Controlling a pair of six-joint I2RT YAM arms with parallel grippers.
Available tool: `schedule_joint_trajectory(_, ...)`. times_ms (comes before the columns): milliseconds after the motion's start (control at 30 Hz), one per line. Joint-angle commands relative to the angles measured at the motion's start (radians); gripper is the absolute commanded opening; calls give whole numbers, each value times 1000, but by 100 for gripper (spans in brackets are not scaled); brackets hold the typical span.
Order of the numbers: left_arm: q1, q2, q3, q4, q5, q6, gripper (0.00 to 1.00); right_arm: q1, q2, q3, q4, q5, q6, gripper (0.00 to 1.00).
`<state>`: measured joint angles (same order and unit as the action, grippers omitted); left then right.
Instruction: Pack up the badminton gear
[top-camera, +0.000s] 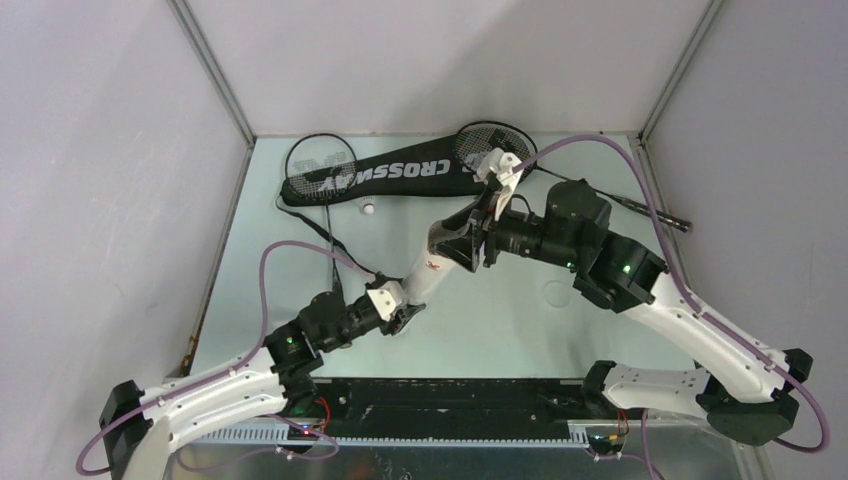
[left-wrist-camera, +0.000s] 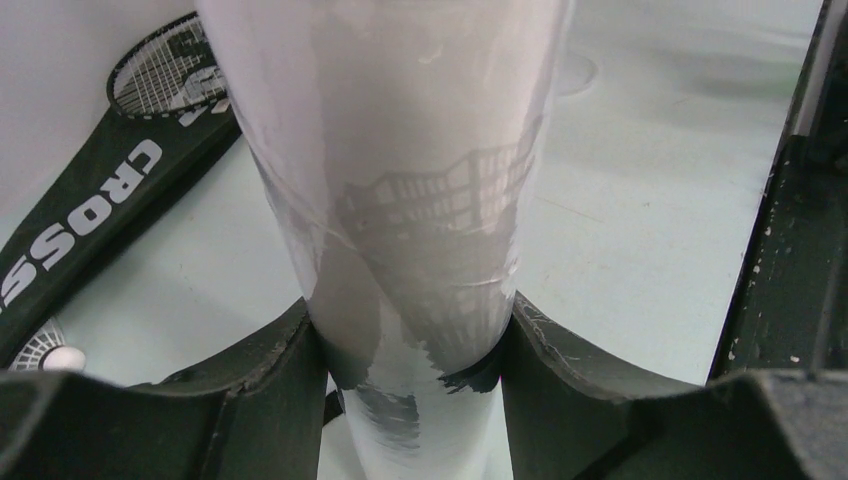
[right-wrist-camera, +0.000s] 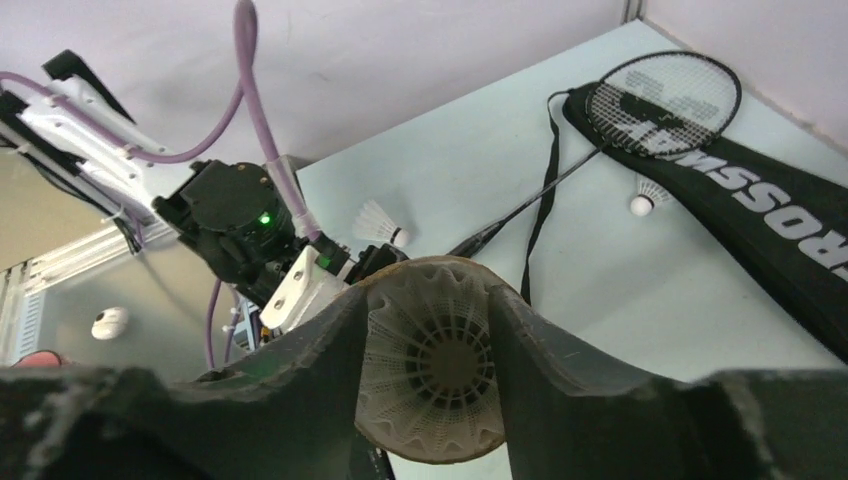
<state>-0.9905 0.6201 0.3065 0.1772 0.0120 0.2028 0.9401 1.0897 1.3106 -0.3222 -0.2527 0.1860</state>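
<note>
The long white tube (top-camera: 428, 268) slants up off the table, its lower end clamped in my left gripper (top-camera: 402, 312). In the left wrist view both fingers of that gripper (left-wrist-camera: 415, 375) press on the tube (left-wrist-camera: 400, 150). My right gripper (top-camera: 468, 243) is at the tube's upper mouth. Its jaws (right-wrist-camera: 428, 300) stand apart on either side of the rim, and a white shuttlecock (right-wrist-camera: 440, 370) sits inside the mouth, free of them. The black CROSSWAY bag (top-camera: 395, 175) lies at the back with a racket (top-camera: 320, 165) on its left end. A second racket (top-camera: 487, 143) lies by its right end.
One loose shuttlecock (top-camera: 370, 207) lies on the table just in front of the bag. The right wrist view shows two, one by the bag (right-wrist-camera: 648, 195) and one near the left arm (right-wrist-camera: 380, 225). A round clear lid (top-camera: 557, 293) lies right of centre. Grey walls enclose the table.
</note>
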Motion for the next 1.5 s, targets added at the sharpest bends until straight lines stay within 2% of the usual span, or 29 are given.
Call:
schedule_joint_trajectory(0,-5,-22,6,108,44,39,0,5,-45,123,-82,-54,-14,57)
schedule_joint_trajectory(100,-5,-30,4,124,36,30,0,5,-92,145,-69,-56,-35,75)
schedule_joint_trajectory(233,-5,-34,5,143,36,2,0,-7,-168,124,45,-64,-69,97)
schedule_joint_trajectory(300,-5,-35,3,172,28,-33,0,-23,-201,97,77,-56,-77,99)
schedule_joint_trajectory(367,-5,-37,10,205,-1,-91,0,-38,-234,42,104,-48,-80,99)
schedule_joint_trajectory(467,-5,-45,46,222,-64,-195,2,-48,-308,-140,168,-41,-82,99)
schedule_joint_trajectory(533,-5,-51,81,189,-10,-230,1,-50,-360,-288,263,-40,-58,99)
schedule_joint_trajectory(633,-5,-64,98,180,129,-246,0,-49,-409,-526,540,-79,-12,99)
schedule_joint_trajectory(700,-5,-75,89,213,195,-267,0,-43,-392,-587,637,-141,-6,99)
schedule_joint_trajectory(1033,-5,-59,117,265,506,-326,2,68,-124,-611,925,-468,-46,99)
schedule_joint_trajectory(1133,-6,-47,116,280,576,-318,2,101,-89,-610,962,-485,-59,98)
schedule_joint_trajectory(1233,-7,-45,107,324,617,-319,4,107,-82,-610,962,-496,-60,92)
schedule_joint_trajectory(1267,-7,-44,107,325,616,-316,6,110,-84,-610,962,-497,-58,88)
schedule_joint_trajectory(1300,-7,-42,110,320,610,-314,7,110,-87,-610,962,-492,-52,79)
schedule_joint_trajectory(1367,-7,-35,121,297,574,-307,16,111,-103,-610,951,-468,-48,67)
schedule_joint_trajectory(1433,-7,-28,140,245,502,-298,31,109,-138,-606,905,-401,-54,62)
schedule_joint_trajectory(1467,-7,-27,153,224,419,-297,55,108,-169,-597,844,-330,-68,62)
